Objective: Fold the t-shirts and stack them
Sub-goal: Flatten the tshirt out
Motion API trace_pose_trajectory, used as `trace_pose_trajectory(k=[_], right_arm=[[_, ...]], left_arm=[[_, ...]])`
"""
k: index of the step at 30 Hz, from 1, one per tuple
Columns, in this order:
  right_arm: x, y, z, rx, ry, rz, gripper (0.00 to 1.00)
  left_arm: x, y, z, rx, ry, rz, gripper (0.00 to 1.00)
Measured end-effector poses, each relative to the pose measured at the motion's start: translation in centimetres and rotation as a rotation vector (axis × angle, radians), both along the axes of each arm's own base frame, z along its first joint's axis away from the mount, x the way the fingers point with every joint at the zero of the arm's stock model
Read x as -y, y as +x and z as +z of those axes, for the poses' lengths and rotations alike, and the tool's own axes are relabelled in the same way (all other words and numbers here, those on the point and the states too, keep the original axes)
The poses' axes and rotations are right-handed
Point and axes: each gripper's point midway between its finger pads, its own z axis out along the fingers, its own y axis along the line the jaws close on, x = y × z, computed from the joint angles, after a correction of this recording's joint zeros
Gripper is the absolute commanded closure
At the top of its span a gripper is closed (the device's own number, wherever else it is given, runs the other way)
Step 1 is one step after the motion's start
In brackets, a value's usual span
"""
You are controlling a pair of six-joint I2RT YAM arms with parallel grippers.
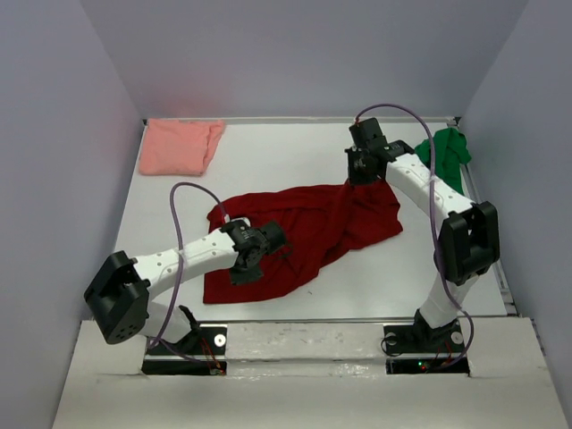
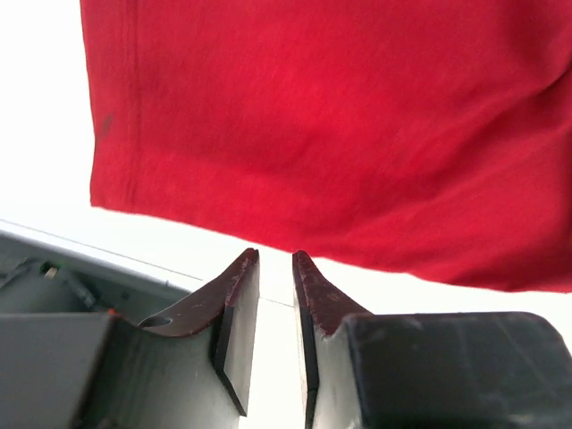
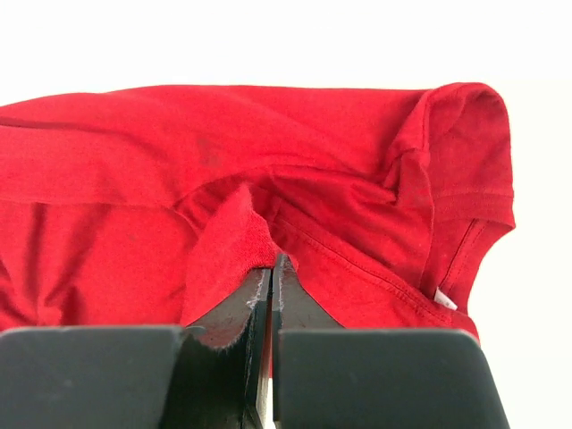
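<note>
Red t-shirt (image 1: pixel 304 228) lies rumpled on the surface (image 1: pixel 268 161), long axis diagonal, hem near-left, collar far-right. Right tool (image 3: pixel 271 268) is clamped on a fold by the collar. Left tool (image 2: pixel 275 259), jaws narrowly parted and empty, sits just short of the hem.

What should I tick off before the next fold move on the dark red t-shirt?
1. Hold of the right gripper on the dark red t-shirt: ok, a fold of cloth is pinched between its fingers.
2. Hold of the left gripper on that shirt: not ok, jaws slightly apart and empty, just off the hem.
3. Shirt lying flat: not ok, wrinkled and bunched.
4. The pale pink t-shirt out of the way: ok, far left corner, apart.
5. The green t-shirt out of the way: ok, bunched at the far right.
6. Stack begun: not ok, all three lie apart.
</note>
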Motion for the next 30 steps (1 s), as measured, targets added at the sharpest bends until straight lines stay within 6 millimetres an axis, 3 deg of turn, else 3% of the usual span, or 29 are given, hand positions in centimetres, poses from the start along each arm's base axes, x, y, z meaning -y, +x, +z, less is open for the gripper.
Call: trace_pose_trajectory(k=[6, 11, 16, 19, 23, 27, 30], right_arm=[[-0.5, 0.5, 2.0, 0.032, 0.025, 0.019, 1.0], [-0.9, 0.3, 3.1, 0.049, 0.052, 0.037, 1.0], [-0.8, -1.2, 3.4, 0.048, 0.074, 0.053, 1.0], [-0.8, -1.7, 3.5, 0.046, 0.083, 0.06, 1.0], [-1.0, -1.8, 3.5, 0.042, 0.093, 0.069, 1.0], [-1.1, -1.8, 3.5, 0.041, 0.096, 0.071, 1.0], [-1.0, -1.8, 3.5, 0.041, 0.095, 0.074, 1.0]], left_arm=[[-1.5, -3.8, -1.1, -0.101, 0.074, -0.028, 0.68], [-1.8, -4.5, -1.4, -0.148, 0.122, -0.044, 0.68], [-1.3, -2.2, -1.8, -0.161, 0.191, -0.032, 0.68], [-1.1, 1.0, -0.6, -0.111, 0.172, 0.007, 0.69], [-3.6, 5.9, 1.3, -0.033, 0.176, 0.086, 0.68], [-6.8, 6.6, 1.7, -0.035, 0.201, 0.132, 0.67], [-8.8, 4.7, 1.0, -0.081, 0.222, 0.126, 0.65]])
